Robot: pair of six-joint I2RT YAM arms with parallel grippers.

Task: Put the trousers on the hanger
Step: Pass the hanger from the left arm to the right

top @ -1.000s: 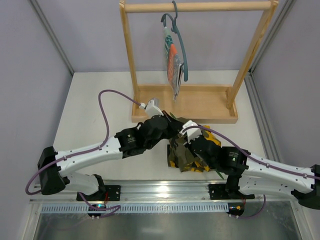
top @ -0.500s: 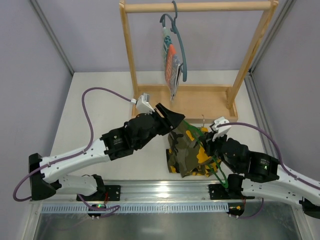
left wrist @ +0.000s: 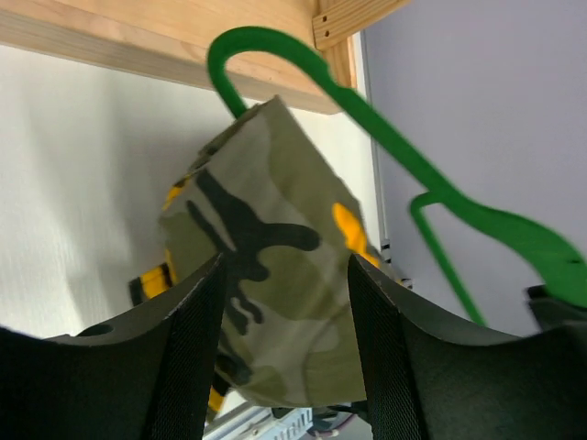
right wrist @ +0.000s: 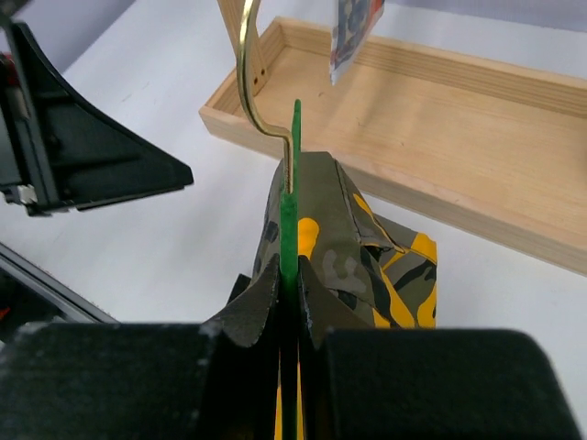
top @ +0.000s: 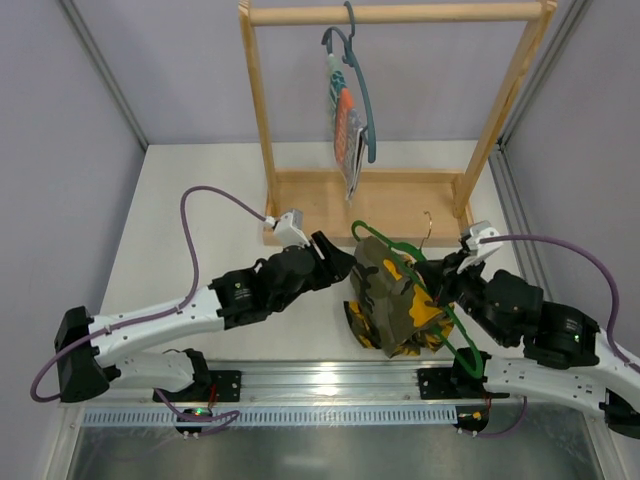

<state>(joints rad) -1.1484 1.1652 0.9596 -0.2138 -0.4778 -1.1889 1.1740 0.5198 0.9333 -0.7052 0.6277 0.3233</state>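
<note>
The camouflage trousers hang folded over the green hanger, which is held up off the table. My right gripper is shut on the hanger's green wire, just below its metal hook. In the right wrist view the trousers drape down behind the fingers. My left gripper stands open just left of the cloth. In the left wrist view the trousers show in the gap beyond the two pads, with the hanger arching over them. The left jaws grip nothing.
A wooden rack with a top rail and a base tray stands behind the arms. A blue-grey hanger with a striped cloth hangs from the rail. A metal rail runs along the table's near edge. Grey walls stand on both sides.
My left gripper opened, let go of the trousers and drew back to the left. My right arm lifted the hanger, with the trousers draped on it, up and to the right.
</note>
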